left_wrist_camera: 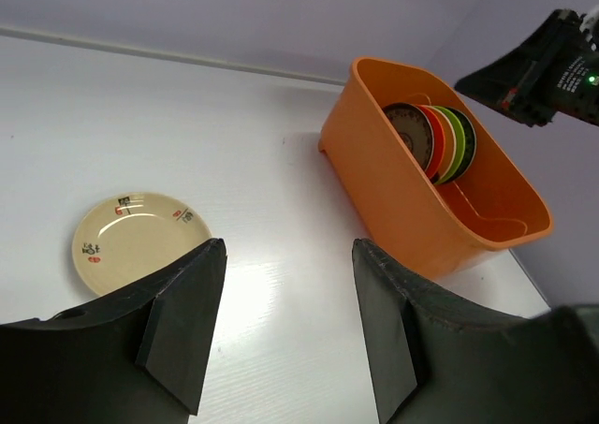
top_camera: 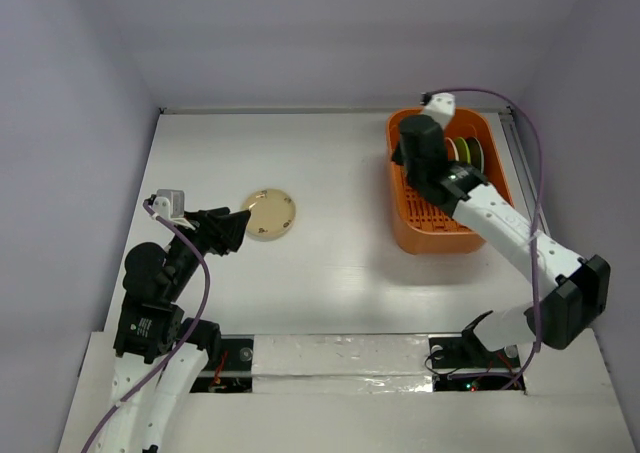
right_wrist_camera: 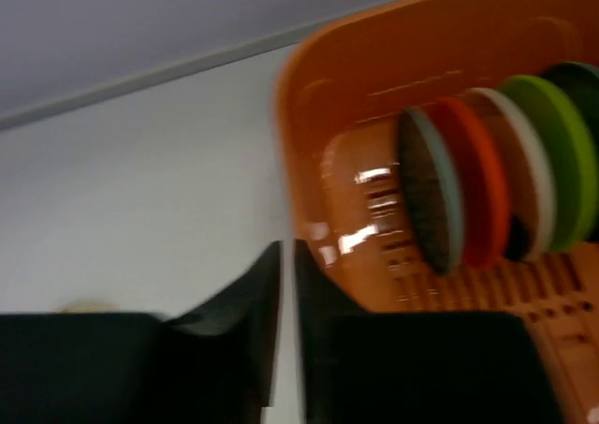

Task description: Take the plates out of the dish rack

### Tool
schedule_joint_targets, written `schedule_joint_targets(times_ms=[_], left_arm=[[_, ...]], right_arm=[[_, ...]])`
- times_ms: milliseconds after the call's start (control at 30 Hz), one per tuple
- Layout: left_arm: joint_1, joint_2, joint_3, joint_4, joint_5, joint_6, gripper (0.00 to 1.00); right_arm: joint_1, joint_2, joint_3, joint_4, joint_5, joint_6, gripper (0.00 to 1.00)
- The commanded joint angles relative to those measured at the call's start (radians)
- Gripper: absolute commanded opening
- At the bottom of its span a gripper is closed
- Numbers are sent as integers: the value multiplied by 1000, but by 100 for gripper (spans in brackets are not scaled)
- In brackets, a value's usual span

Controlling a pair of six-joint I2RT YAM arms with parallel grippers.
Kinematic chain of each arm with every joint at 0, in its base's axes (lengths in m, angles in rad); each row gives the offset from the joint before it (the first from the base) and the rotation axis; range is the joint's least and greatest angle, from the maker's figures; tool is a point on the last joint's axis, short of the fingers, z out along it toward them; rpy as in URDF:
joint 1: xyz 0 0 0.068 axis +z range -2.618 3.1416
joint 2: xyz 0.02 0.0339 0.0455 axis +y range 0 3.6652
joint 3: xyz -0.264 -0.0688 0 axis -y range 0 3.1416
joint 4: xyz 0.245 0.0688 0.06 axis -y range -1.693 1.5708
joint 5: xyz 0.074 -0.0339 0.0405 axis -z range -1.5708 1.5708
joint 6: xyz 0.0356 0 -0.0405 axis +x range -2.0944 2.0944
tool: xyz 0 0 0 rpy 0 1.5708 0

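Nearest the arm bases and well to the left of the orange plastic rectangular dish rack [top_camera: 430, 241], the left gripper [left_wrist_camera: 288, 255] hangs low over the white table [top_camera: 330, 173], its black fingers spread wide with nothing between them. Just beyond it, also well left of the rack, a tan round plate with small red and black marks [left_wrist_camera: 136, 240] lies flat on the table, clear of the gripper. Farther off, the right gripper [right_wrist_camera: 288, 255] hovers at the rack's left wall, fingers drawn together to a thin slit around nothing. That view is blurred, so I cannot tell whether it is inside or outside the wall. In the rack's far half five plates stand on edge, face to face: a dark patterned plate [left_wrist_camera: 409, 134] at the left, then a red-orange plate [left_wrist_camera: 435, 138], a cream one, a yellow-green plate [left_wrist_camera: 459, 138] and a dark one at the right. They look stiff, light and glossy, so probably slippery and liable to chip. The best hold is likely the leftmost plate's upper rim, pinched across its thickness, though the gap to its right is tight.
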Motion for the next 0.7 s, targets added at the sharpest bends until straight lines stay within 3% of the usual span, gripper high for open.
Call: schedule_joint_targets(times_ms=[0,67,167,300,667], left_arm=[[6,-3,-9,44,17,0,53],[6,-1,-9,46,19,0,53],[6,4,-9,46,19,-2,53],[6,4,-10,44,17,-2,54],[6,8,-10,46,17,-2,54]], right_arm=[[-118,-23,-54,-108,60,-99,34],[-147,5,-14,-183,92,-110,43],[-191,49,20,-203,88,-143,45],[-227,95,40,-191,20,-181,43],[-282,295,140,-226,48,-238,34]])
